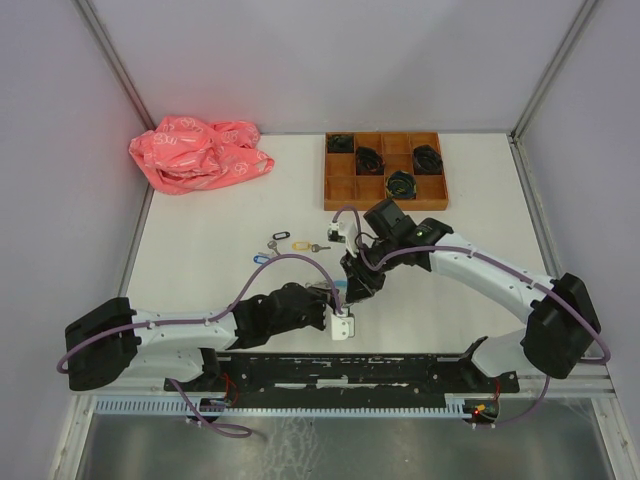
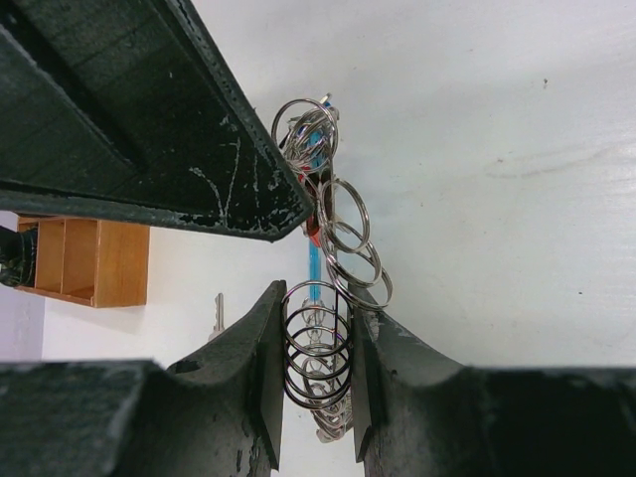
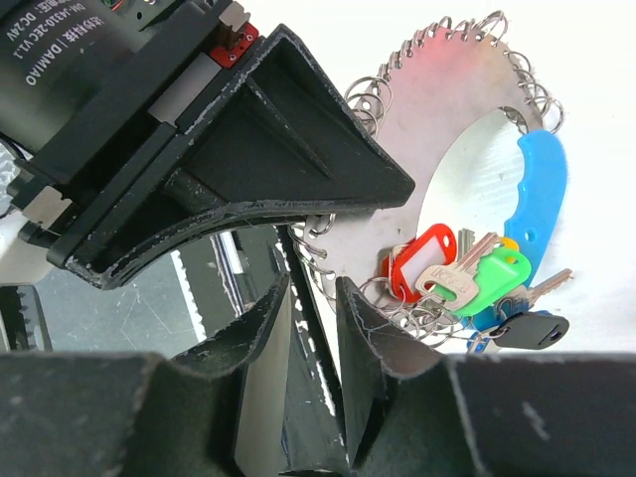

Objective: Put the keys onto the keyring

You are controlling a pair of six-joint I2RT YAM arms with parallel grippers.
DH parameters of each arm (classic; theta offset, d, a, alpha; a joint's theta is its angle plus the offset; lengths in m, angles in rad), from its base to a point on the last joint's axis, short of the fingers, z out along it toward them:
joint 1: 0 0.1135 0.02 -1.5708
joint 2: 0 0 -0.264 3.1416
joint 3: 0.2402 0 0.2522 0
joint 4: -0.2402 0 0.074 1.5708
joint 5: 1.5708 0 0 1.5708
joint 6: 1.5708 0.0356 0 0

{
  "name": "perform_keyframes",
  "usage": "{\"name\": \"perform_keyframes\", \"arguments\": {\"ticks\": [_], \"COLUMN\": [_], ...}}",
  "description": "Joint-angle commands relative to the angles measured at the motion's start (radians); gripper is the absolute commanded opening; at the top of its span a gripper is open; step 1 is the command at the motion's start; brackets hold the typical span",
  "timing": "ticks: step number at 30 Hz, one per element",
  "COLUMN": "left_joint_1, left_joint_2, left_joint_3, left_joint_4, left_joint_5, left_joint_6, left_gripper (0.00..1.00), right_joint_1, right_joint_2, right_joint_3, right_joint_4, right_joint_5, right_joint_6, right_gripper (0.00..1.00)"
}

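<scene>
The keyring (image 3: 447, 89) is a wide silvery hoop edged with several small split rings and one light-blue curved section (image 3: 542, 189). Keys with a red tag (image 3: 417, 263) and a green tag (image 3: 492, 278) hang from it. My left gripper (image 2: 318, 298) is shut on a stack of the keyring's split rings (image 2: 318, 348), holding the hoop on edge above the table. My right gripper (image 3: 313, 286) stands beside the hoop's rim with a narrow gap between its fingers and nothing in it. Loose keys (image 1: 300, 245) with yellow and blue (image 1: 262, 258) tags lie on the table to the left.
A wooden compartment tray (image 1: 340, 190) holding black coiled bundles stands at the back right. A crumpled pink bag (image 1: 200, 152) lies at the back left. The two grippers (image 1: 345, 290) meet mid-table, close to the near edge.
</scene>
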Motion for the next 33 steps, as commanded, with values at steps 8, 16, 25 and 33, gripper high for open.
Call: {"name": "perform_keyframes", "arguments": {"ticks": [8,16,25,33], "left_joint_1": [-0.006,-0.006,-0.005,-0.005], "left_joint_2": [-0.045,-0.035,-0.032,-0.023], "left_joint_3": [-0.001,0.0,-0.004,0.004], "left_joint_4": [0.087,0.087,0.088,0.1], "left_joint_5": [0.015,0.03,0.04,0.021], "left_joint_6": [-0.068,-0.068,-0.077,-0.143], "left_gripper": [0.03,0.03,0.03,0.03], "right_joint_1": [0.003,0.007,0.006,0.008], "right_joint_2": [-0.014,-0.005,-0.022,-0.085], "right_joint_3": [-0.015,-0.011,0.017,0.032], "right_joint_4": [0.033,0.037,-0.003,0.026], "right_joint_5": [-0.02,-0.013,-0.03,0.098], "right_joint_6": [-0.066,-0.069,-0.091,-0.034], "right_gripper": [0.32,0.24,0.01,0.03]}}
